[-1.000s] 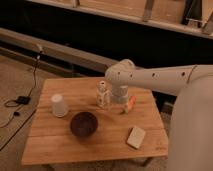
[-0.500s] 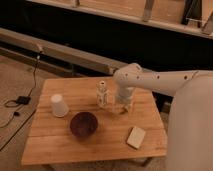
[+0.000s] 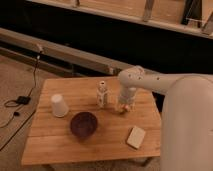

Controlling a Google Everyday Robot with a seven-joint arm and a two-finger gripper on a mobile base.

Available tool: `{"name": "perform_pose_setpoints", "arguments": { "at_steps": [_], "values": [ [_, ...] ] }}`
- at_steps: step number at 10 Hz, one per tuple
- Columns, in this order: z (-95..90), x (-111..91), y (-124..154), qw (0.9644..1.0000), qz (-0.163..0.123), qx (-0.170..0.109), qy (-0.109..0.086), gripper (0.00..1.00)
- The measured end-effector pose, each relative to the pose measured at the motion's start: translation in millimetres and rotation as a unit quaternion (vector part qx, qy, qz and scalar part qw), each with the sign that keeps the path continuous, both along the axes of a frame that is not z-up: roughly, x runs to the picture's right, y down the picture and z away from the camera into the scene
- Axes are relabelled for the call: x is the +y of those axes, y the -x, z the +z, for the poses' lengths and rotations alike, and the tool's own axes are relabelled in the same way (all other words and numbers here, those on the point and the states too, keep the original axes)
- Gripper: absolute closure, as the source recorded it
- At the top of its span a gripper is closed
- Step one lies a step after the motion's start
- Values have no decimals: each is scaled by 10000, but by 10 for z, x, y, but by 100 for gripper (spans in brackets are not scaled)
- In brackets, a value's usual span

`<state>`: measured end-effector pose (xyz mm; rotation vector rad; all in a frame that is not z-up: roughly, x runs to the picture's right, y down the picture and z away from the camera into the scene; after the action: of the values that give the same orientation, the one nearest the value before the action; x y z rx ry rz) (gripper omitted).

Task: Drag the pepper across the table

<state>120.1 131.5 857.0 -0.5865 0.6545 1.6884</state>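
Observation:
The pepper (image 3: 126,107) is a small orange object lying on the light wooden table (image 3: 75,145), right of the middle. My gripper (image 3: 123,105) hangs straight down from the white arm (image 3: 150,82) and sits right at the pepper, covering most of it. Only a small orange bit shows at the gripper's lower end.
A white bottle with a dark top (image 3: 102,95) stands just left of the gripper. A dark bowl (image 3: 83,124) sits in the middle front, a white cup (image 3: 59,105) at the left, a pale sponge-like block (image 3: 135,137) at the front right. My white body fills the right side.
The arm has shifted only a little, and the open gripper has come down over the pepper.

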Motion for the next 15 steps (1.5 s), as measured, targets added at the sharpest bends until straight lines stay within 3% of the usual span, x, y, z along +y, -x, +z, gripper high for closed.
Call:
{"name": "perform_pose_setpoints", "arguments": {
  "at_steps": [4, 9, 15],
  "values": [
    [175, 31, -34, 9998, -117, 36, 144, 35],
    [305, 188, -93, 9991, -36, 138, 389, 35],
    [376, 192, -94, 9989, 42, 176, 429, 35]
  ]
}}
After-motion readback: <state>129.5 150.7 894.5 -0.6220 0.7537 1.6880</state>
